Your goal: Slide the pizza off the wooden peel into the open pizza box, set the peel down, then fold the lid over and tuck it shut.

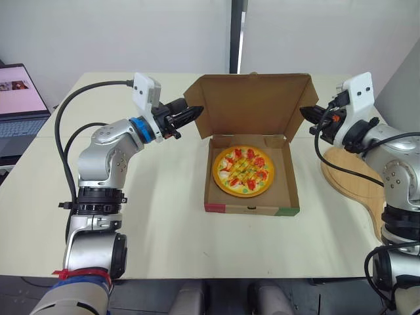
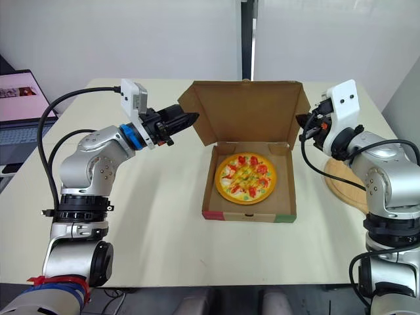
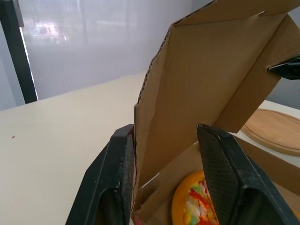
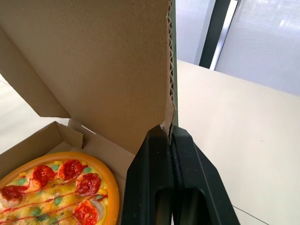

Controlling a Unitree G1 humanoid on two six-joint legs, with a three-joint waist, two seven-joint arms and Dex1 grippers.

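Since the pizza (image 1: 243, 170) already lies flat in the box (image 1: 249, 209) and the peel (image 1: 348, 174) rests on the bench (image 1: 164, 216) at the far right, we judge the step in hand to be the lid fold. From the left: the left gripper (image 1: 195, 111) is at the left side flap of the lid (image 1: 252, 105). Its fingers (image 3: 119, 178) are spread, one on each side of the flap's cut edge, and we see no squeeze on the cardboard. The lid stands near upright, hinged along the back wall of the box, with its long axis running left to right between the two arms. The pizza sits below and in front of it, just inside the box walls.

On the right, the right gripper (image 1: 306, 113) meets the right side flap at about the same height. Its fingers (image 4: 154, 178) are pressed together and, in the right wrist view, the corrugated edge runs straight down into the seam at their tips, so we read it as a pinch on the flap edge.

The relation that matters: the lid lies between the two grippers and each arm is at its own flap. The box opening is forward of and below both sets of fingers. We think the fold has to bring the lid's top edge toward the robot and down over the pizza. The left fingers likely need to close on the flap first, or the lid may twist from a one-sided pull. The peel is well apart from the box and out of the lid's way.
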